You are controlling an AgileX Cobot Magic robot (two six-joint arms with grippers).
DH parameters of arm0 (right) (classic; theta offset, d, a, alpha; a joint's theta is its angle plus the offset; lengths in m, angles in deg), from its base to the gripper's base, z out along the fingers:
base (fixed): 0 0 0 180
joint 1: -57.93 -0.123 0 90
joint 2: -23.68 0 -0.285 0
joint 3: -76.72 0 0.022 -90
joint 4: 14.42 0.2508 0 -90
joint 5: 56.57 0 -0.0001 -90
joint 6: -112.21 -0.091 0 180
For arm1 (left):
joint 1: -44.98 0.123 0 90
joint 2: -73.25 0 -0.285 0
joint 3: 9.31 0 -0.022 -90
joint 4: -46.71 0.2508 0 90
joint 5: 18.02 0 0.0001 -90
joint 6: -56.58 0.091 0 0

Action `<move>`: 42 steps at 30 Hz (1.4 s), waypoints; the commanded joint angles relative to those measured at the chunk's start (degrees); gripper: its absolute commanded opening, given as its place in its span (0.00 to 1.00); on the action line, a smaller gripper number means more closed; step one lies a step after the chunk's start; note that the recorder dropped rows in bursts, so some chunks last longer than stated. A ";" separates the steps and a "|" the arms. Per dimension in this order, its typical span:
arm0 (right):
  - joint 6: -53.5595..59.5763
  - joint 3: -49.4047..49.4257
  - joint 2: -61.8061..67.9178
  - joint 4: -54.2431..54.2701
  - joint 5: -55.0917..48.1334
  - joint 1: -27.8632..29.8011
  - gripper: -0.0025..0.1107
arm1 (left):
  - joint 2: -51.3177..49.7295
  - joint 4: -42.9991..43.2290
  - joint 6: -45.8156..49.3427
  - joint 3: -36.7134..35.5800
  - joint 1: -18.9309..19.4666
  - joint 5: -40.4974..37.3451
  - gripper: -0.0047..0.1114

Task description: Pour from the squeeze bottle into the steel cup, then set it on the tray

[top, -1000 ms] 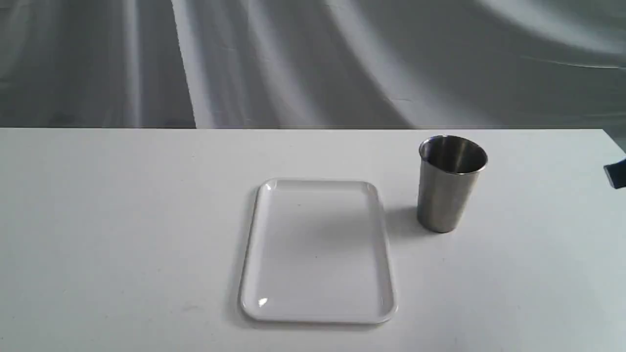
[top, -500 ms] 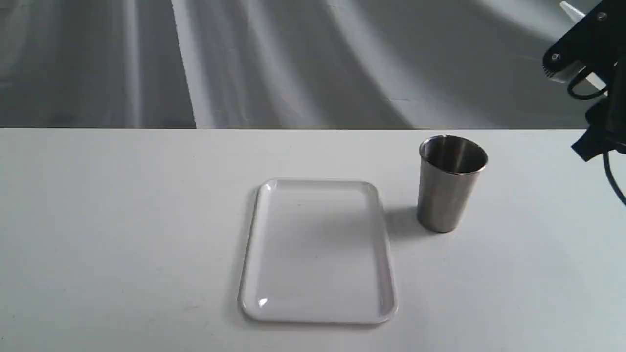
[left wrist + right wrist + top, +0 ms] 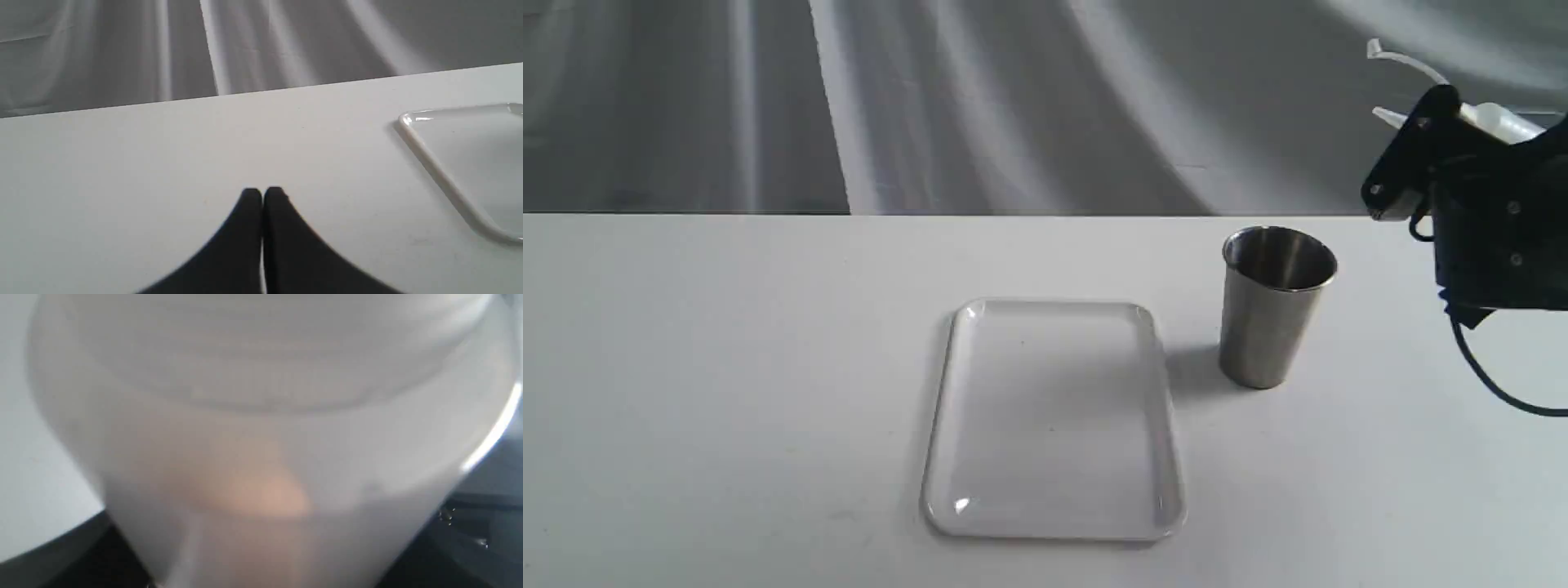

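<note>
The steel cup (image 3: 1274, 318) stands upright on the white table, just right of the tray (image 3: 1054, 420), which lies flat and holds nothing. At the upper right my right gripper (image 3: 1450, 159) is shut on the squeeze bottle (image 3: 1499, 122). The bottle is tilted, and its nozzle (image 3: 1388, 117) points left, above and to the right of the cup. In the right wrist view the translucent squeeze bottle (image 3: 261, 416) fills the frame, pale and greyish with a small blurred orange glow. My left gripper (image 3: 262, 196) is shut and holds nothing above bare table, left of the tray's rim (image 3: 441, 171).
The table's far edge (image 3: 1013, 215) runs in front of a grey draped backdrop. A black cable (image 3: 1486, 384) hangs under the right arm, right of the cup.
The right arm has come in from the right edge with the bottle. It has moved left toward the cup, and the nozzle and tethered cap now show. The cup and tray have not moved.
</note>
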 commanded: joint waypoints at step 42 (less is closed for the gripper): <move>5.36 -6.21 8.57 -7.97 -7.03 -2.02 0.16 | 0.15 -0.04 -0.10 -0.25 -0.33 0.39 0.04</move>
